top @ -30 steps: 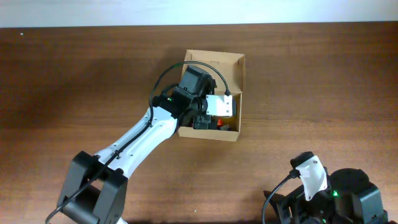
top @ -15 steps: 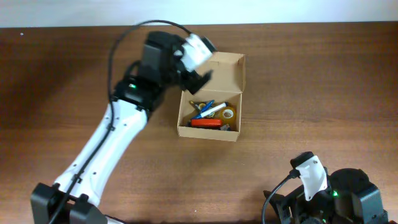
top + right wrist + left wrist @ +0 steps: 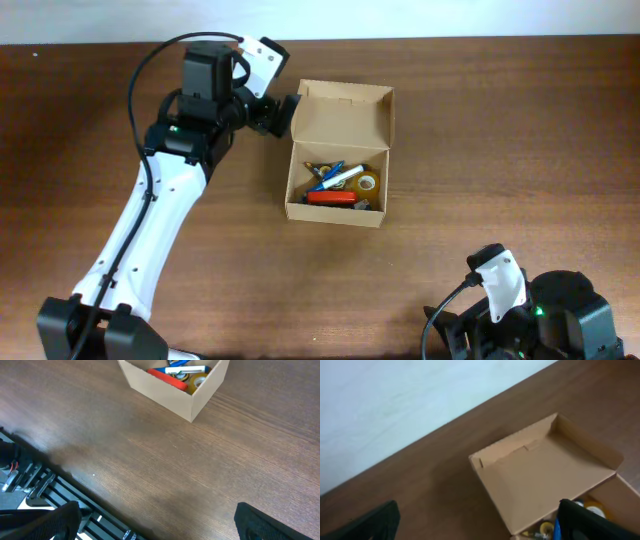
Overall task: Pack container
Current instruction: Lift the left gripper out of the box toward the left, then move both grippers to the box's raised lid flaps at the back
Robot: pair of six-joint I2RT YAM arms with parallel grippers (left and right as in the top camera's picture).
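The container [image 3: 336,212] is a tan cardboard box on the brown table, its hinged flap lid [image 3: 343,118] standing open at the far side. Inside lie a blue and white pen [image 3: 340,178], a red marker [image 3: 330,198] and a yellow tape roll [image 3: 367,183]. My left gripper [image 3: 281,113] is open and empty, just left of the lid's far left corner. In the left wrist view the lid [image 3: 545,472] fills the middle and reaches right past the right finger. My right gripper [image 3: 157,520] is open and empty over bare table near the front edge; the container shows in the right wrist view [image 3: 172,397].
The right arm's base [image 3: 530,315] sits at the table's front right corner. A pale wall [image 3: 395,405] runs behind the table's far edge. Black rails [image 3: 45,485] lie below the table's front edge.
My left gripper has lifted out of the container and swung back and left to beside the lid. The contents now show. The right arm has not moved.
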